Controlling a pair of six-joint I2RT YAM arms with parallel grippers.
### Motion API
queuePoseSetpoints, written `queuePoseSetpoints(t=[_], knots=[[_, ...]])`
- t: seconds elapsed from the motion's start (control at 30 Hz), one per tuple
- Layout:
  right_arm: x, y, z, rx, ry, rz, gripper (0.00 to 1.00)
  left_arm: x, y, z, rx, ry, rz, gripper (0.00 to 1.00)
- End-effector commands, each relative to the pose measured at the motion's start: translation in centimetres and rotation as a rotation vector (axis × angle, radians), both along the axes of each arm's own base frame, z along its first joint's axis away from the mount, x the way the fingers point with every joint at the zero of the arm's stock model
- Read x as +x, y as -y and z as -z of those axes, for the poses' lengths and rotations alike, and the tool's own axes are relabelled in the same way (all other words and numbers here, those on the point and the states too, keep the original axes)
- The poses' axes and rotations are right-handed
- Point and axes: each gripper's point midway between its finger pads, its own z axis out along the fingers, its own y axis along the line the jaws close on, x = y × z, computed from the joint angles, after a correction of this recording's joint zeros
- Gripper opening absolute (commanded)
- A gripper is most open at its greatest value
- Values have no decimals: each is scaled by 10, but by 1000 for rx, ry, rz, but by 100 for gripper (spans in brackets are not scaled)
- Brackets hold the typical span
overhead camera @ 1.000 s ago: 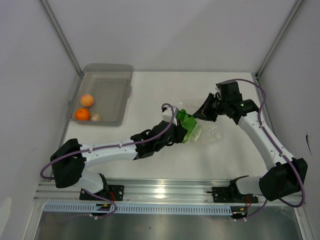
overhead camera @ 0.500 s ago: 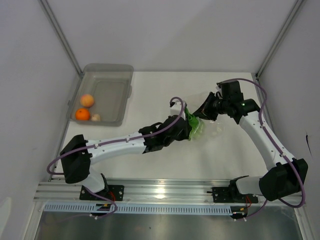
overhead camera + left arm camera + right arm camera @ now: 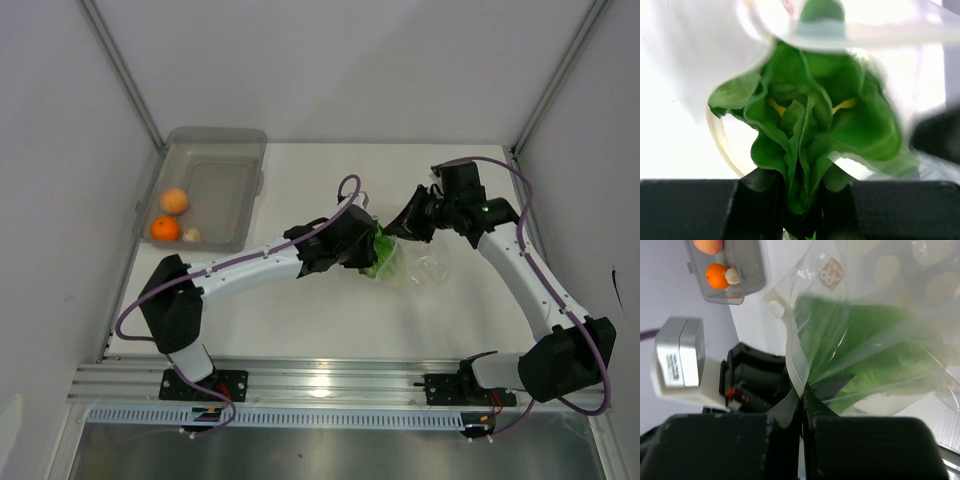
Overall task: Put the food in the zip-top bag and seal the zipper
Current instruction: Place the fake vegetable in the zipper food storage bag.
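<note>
Green lettuce (image 3: 377,252) sits at the centre of the top view, its leafy end inside the mouth of the clear zip-top bag (image 3: 425,268). We see the left gripper (image 3: 800,200) clamped on the lettuce's base, and the right gripper (image 3: 801,407) pinched tight on the bag's rim. A bright orange fruit (image 3: 166,229), a paler orange fruit (image 3: 174,201) and a beige lump (image 3: 192,235) lie in the grey bin (image 3: 225,185) at upper left.

White table (image 3: 300,320) in front of my two arms, plain matte top, metal rail (image 3: 330,378) along its near edge. Two things sit directly on it. Translucent grey bin (image 3: 205,190) at the far-left corner, tight to the left edge. Clear crinkly zip-top bag (image 3: 428,268) right of centre, well apart from the bin; its lower part rests on the top and its upper part is lifted off.
</note>
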Motion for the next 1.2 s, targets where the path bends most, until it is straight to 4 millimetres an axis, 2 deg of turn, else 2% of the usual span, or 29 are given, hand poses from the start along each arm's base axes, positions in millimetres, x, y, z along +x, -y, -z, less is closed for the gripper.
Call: queuePoseSetpoints(t=[0.0,0.03,0.1,0.2,0.27,0.33,0.37,0.43,0.47,0.5,0.53,0.6,0.67,0.7,0.77,0.8,0.87,0.93,1.0,1.03,1.07,1.17], knots=[[-11,-12,-22,40,57,-73,0,4,3,0,-22,-87,14,1],[-13,-12,-19,29,49,-79,0,7,6,-9,-34,-81,20,1],[-15,-12,-15,8,48,-84,0,10,4,-10,-16,-78,27,1],[-18,-10,-8,-17,40,-88,0,16,10,-19,-48,-68,73,5],[-18,-9,-5,-21,35,-88,0,10,17,-22,-65,-92,135,6],[-18,-9,-3,-27,35,-88,0,8,25,-24,-87,-81,186,13],[-17,-7,-3,-34,37,-85,0,3,26,-22,-96,-96,210,18],[-16,-5,-1,-45,38,-79,0,0,31,-30,-132,-73,251,26],[-16,-4,-1,-47,38,-78,0,-2,28,-24,-120,-82,254,31],[-16,-4,-1,-48,39,-77,0,-4,26,-24,-119,-81,256,40],[-15,-3,-1,-50,38,-76,0,-4,24,-27,-116,-64,262,45],[-15,-1,-3,-49,44,-78,0,-2,14,-21,-75,-59,234,56],[-17,0,-6,-41,47,-80,0,-2,6,-20,-47,-49,223,64],[-17,0,-7,-39,47,-81,0,-1,-1,-15,-24,-42,200,76],[-19,2,-10,-32,53,-83,0,0,-8,-23,-27,-11,181,89],[-20,2,-11,-34,54,-87,0,2,-16,-17,-3,-3,154,97],[-23,5,-13,-36,59,-89,0,4,-25,-28,-9,37,121,99],[-27,6,-13,-40,60,-106,0,6,-36,-28,8,67,83,100],[-31,7,-12,-40,59,-121,0,7,-46,-40,-6,109,54,99],[-32,6,-12,-40,60,-135,0,9,-53,-39,8,124,29,99],[-35,7,-11,-44,57,-143,0,8,-59,-48,-2,146,14,100],[-39,9,-12,-51,67,-157,0,8,-70,-53,-1,182,-11,99]])
